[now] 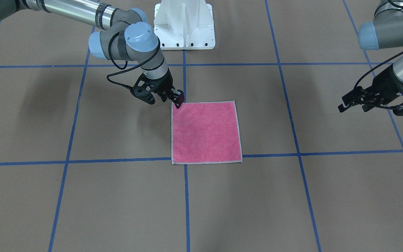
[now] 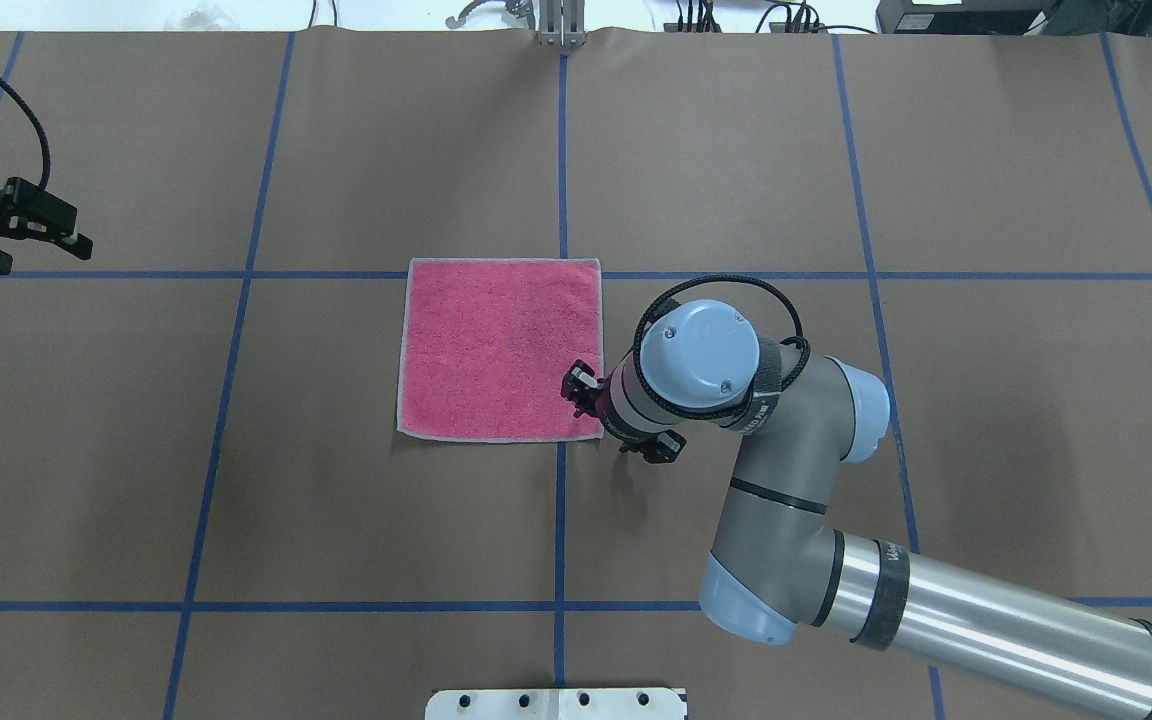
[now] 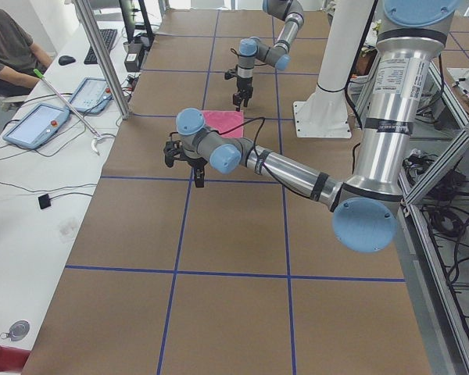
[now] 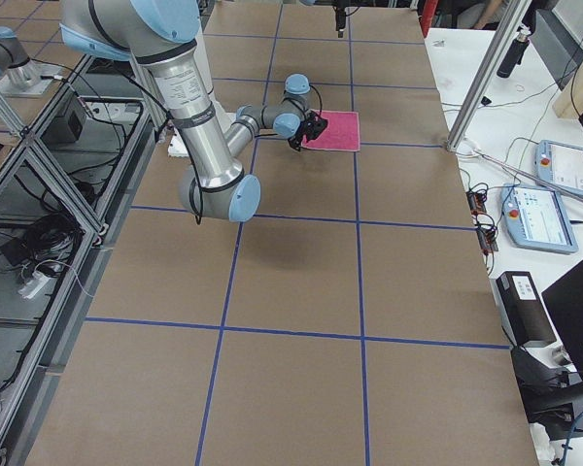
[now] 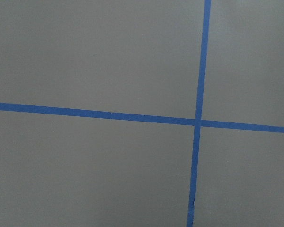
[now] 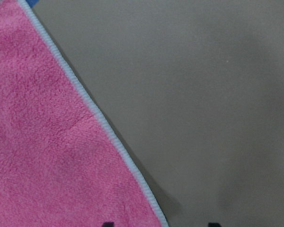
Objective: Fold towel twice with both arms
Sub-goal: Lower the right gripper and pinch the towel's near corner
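The towel point(image 1: 205, 133) lies flat and unfolded on the brown table, pink face up, with its pale hem all round. It also shows in the overhead view point(image 2: 501, 350) and the right wrist view point(image 6: 38, 142). My right gripper point(image 1: 166, 99) is open and low at the towel's corner nearest the robot on its right side point(image 2: 618, 418). Its jaws straddle the hem, one finger over the pink cloth and one over bare table point(image 6: 161, 224). My left gripper point(image 1: 353, 106) is open and empty, held above the table far off to the towel's left point(image 2: 76, 230).
Blue tape lines point(image 5: 199, 118) divide the brown table into squares. The white bolted pedestal point(image 1: 184, 24) stands at the robot's edge of the table. A side desk with tablets point(image 3: 39, 125) and a seated person point(image 3: 8, 47) runs along the far side.
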### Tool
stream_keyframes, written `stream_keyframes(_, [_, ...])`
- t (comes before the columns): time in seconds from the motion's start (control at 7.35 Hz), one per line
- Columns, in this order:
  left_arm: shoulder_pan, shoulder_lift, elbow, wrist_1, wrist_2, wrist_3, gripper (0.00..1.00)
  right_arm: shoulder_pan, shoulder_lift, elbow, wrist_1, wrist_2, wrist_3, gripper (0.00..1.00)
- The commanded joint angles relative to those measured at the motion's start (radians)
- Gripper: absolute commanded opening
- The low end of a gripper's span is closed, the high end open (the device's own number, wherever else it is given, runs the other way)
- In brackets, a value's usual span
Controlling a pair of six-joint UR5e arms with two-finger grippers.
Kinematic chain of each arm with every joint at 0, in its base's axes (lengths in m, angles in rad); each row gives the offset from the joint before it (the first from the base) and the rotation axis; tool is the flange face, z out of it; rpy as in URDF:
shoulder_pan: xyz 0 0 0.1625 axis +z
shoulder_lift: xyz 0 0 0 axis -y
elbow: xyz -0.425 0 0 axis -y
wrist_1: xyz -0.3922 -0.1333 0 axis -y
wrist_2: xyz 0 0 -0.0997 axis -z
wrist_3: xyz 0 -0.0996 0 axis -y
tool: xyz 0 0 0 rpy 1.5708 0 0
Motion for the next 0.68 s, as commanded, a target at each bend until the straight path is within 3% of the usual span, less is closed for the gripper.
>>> stream_keyframes(0.0, [0.0, 0.0, 0.0, 0.0, 0.001, 0.0, 1.0, -0.007, 0.0, -0.001, 0.0, -0.004, -0.001, 0.66])
stream_keyframes(0.54, [0.0, 0.007, 0.0, -0.001, 0.001, 0.001, 1.0, -0.014, 0.0, -0.001, 0.0, -0.01, -0.001, 0.4])
